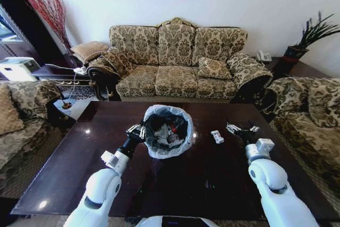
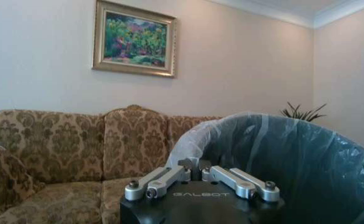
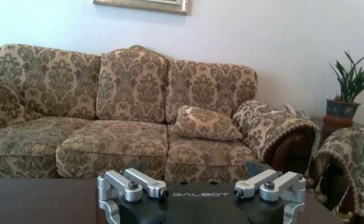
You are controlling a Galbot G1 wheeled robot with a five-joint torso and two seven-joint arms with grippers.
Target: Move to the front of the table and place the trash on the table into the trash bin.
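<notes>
The trash bin [image 1: 168, 131] hides its own black body under the bag; its contents are too small to identify beyond white scraps and a red patch. In the left wrist view, the bin [image 2: 281, 158] is cut off at the 3 o'clock and 6 o'clock edges. The scrap [image 1: 217, 136] at the bin's 3 o'clock is too small to name. The table [image 1: 202, 184] near edge lies behind both arms.

"galbot" stands on left gripper [image 2: 200, 179] and right gripper [image 3: 200, 205].
</notes>
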